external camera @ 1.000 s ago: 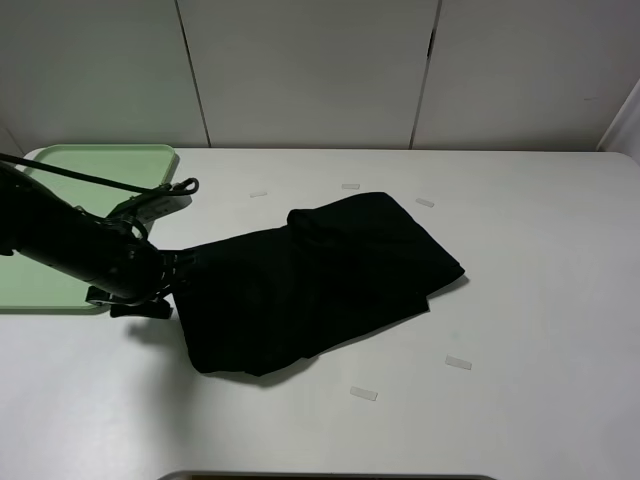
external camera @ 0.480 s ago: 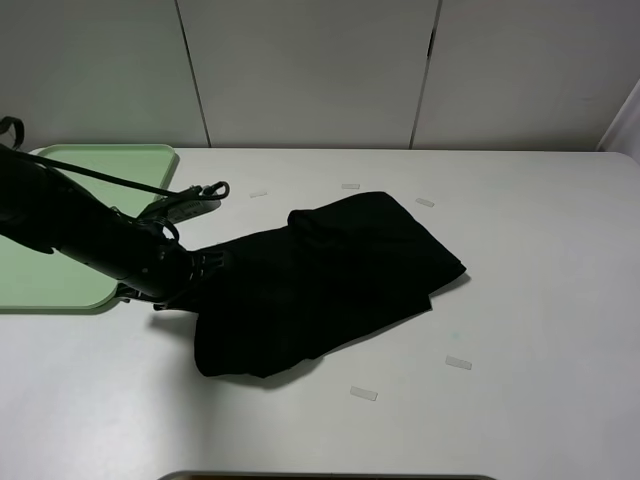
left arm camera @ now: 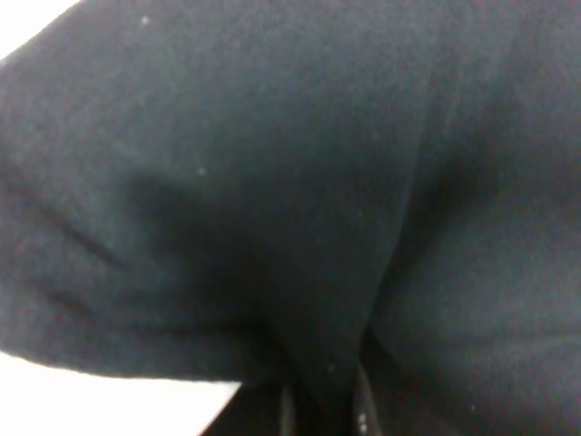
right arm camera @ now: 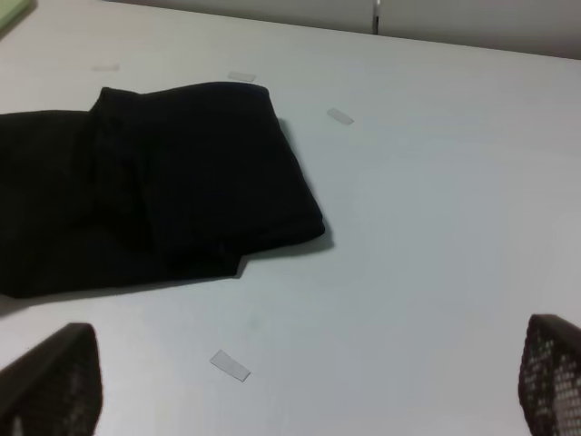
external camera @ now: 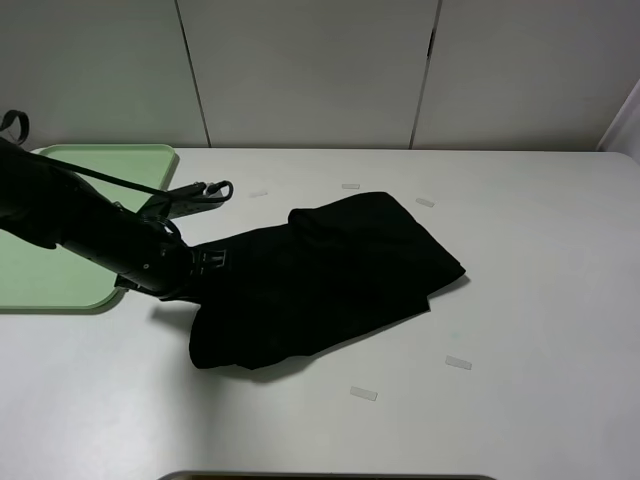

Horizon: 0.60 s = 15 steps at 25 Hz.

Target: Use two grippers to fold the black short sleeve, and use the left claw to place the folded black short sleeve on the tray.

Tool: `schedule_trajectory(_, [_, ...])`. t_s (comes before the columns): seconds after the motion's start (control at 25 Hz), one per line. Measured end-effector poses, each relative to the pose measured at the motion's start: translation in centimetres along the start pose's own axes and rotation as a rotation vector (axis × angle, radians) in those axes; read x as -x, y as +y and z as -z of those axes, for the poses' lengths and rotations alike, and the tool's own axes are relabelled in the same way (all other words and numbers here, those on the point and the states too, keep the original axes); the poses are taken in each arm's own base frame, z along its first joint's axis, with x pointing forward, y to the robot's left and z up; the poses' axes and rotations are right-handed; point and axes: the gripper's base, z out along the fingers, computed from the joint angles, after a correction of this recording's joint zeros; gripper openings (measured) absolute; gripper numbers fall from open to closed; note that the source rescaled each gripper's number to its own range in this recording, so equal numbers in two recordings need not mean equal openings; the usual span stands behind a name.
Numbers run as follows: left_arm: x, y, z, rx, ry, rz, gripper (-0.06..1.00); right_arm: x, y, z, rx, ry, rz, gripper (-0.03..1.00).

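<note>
The black short sleeve (external camera: 330, 272) lies folded into a thick bundle in the middle of the white table. My left claw (external camera: 213, 261) reaches in from the left, shut on the bundle's left edge. In the left wrist view black cloth (left arm camera: 272, 182) fills almost everything, pinched between the fingers of the left gripper (left arm camera: 322, 411). The pale green tray (external camera: 100, 161) sits at the far left, partly behind the left arm. My right gripper (right arm camera: 300, 381) hangs open over bare table, apart from the short sleeve (right arm camera: 163, 173). It does not show in the exterior high view.
Small clear tape marks lie on the table around the shirt, two of them (external camera: 458, 362) (external camera: 364, 393) in front of it and others behind it (external camera: 350, 186). White wall panels stand behind the table. A dark edge (external camera: 330, 476) runs along the front.
The left claw has moved right onto the shirt's left edge and shut on it. The cloth's left end has bunched slightly. The right gripper has stayed open.
</note>
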Motion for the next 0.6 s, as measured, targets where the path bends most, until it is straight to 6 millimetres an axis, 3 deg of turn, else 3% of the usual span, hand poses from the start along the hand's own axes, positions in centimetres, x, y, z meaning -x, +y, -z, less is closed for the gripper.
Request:
schedule_trajectory(0.28, [2.2,0.4,1.4,-0.059,0.096,-0.131,0.01,0.0,0.0,0.0,0.000,0.000,0.000,1.00])
schedule_trajectory(0.6, [4.9,2.9,4.5,0.112,0.297,-0.218,0.01,0.0,0.0,0.0,0.000,0.000,0.000,1.00])
